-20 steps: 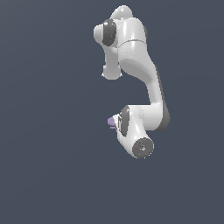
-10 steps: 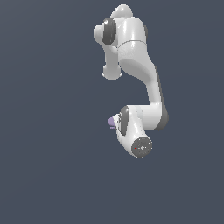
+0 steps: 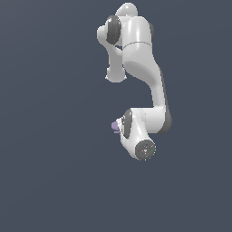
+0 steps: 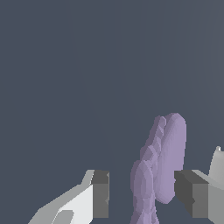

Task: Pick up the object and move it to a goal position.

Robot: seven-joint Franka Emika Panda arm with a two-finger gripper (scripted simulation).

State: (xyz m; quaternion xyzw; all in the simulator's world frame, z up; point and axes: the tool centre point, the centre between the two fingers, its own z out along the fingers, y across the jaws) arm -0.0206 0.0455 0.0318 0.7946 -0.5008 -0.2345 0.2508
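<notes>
Fingers [image 4: 100, 194] of the end effector [image 4: 144, 197] stand spread, with the object [image 4: 162, 170], a pale lavender lumpy strip, upright between them; one pad sits clear of it, the other just beside it, contact unclear. In the exterior view only its purple tip [image 3: 115, 126] peeks past the white arm [image 3: 145, 68].
</notes>
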